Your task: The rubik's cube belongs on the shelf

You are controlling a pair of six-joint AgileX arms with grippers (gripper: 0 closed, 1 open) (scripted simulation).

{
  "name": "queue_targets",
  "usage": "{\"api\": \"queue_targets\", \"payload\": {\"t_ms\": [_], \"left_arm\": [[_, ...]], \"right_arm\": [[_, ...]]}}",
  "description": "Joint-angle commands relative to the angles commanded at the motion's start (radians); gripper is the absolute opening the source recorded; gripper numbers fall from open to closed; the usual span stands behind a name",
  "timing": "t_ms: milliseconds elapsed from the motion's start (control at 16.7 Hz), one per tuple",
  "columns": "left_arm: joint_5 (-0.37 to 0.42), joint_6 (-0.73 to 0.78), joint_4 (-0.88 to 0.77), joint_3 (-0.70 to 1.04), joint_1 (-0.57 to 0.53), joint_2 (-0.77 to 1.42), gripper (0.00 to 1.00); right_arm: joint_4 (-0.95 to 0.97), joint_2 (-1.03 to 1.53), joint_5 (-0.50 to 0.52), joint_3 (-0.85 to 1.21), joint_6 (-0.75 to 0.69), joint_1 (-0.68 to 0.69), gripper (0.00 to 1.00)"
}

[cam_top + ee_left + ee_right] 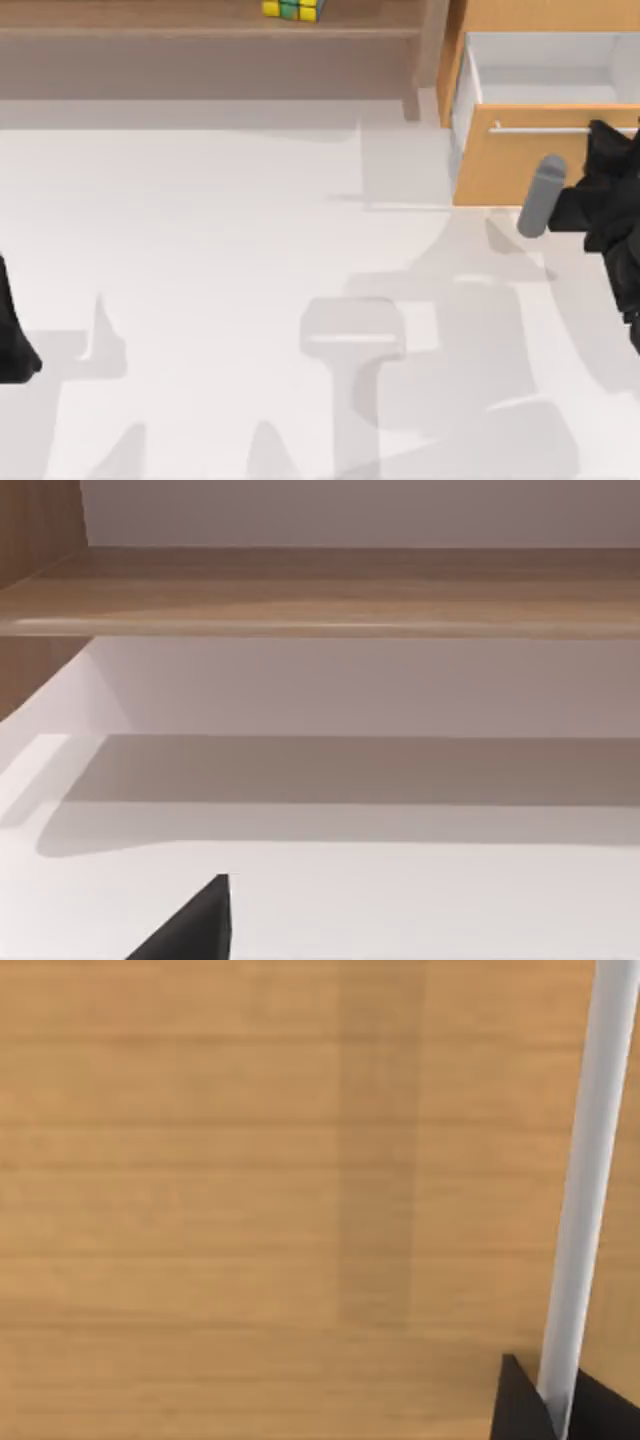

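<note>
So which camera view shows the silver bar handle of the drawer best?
The right wrist view: the silver bar handle runs close across the orange drawer front, with the right gripper's jaws on either side of its end. The top view shows the handle as a thin line, partly behind the right arm. The left wrist view faces the shelf.

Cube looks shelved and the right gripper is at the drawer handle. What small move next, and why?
Probably push the open drawer shut with the right gripper, whose fingers straddle the silver handle. The rubik's cube already sits on the shelf; the left arm idles at the table's left edge.
</note>
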Motion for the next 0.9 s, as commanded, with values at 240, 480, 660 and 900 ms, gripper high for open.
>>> {"api": "queue_targets", "payload": {"t_ms": [240,480,660,900], "left_arm": [[0.0,0.0,0.0,0.0,0.0,0.0,1.0],[0.0,0.0,0.0,0.0,0.0,0.0,1.0],[0.0,0.0,0.0,0.0,0.0,0.0,1.0],[0.0,0.0,0.0,0.0,0.0,0.0,1.0]], "right_arm": [[-0.058,0.04,-0.016,0.099,-0.001,-0.018,0.0],[-0.13,0.088,-0.038,0.214,-0.002,-0.038,0.0],[-0.154,0.103,-0.045,0.251,-0.002,-0.044,0.0],[-0.154,0.101,-0.043,0.249,0.001,-0.043,0.0]]}}
